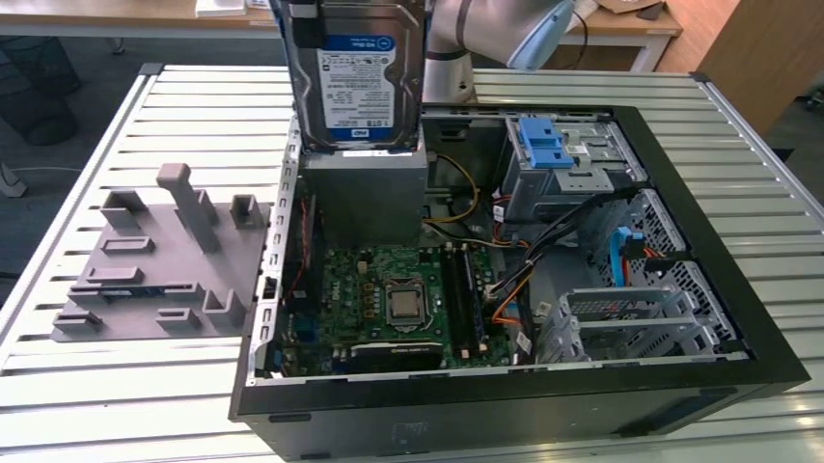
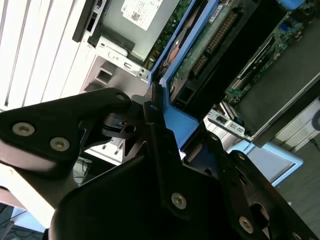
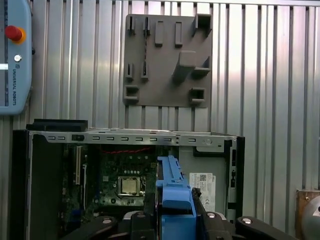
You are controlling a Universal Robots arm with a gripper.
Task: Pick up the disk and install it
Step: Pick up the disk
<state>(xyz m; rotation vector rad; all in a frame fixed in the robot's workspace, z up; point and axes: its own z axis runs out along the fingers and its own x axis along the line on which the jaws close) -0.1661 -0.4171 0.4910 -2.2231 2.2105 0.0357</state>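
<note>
The disk (image 1: 358,77), a silver hard drive with a white-and-blue label in a blue plastic carrier, hangs upright in the air above the open computer case (image 1: 721,318), over the grey power supply box (image 1: 365,193). My gripper (image 2: 167,125) is shut on the disk's blue carrier (image 2: 175,130), one black finger on each side. In the first wrist view the carrier's blue edge (image 3: 172,200) stands between the fingers (image 3: 215,222), with the case's motherboard (image 3: 125,182) below it.
The case lies open on a slatted metal table (image 1: 154,376). A blue-handled grey drive cage (image 1: 566,154) sits at its far corner, with cables beside it. A grey fixture plate (image 1: 161,260) with slots lies at the exterior view's left. A teach pendant (image 3: 15,55) rests on the table.
</note>
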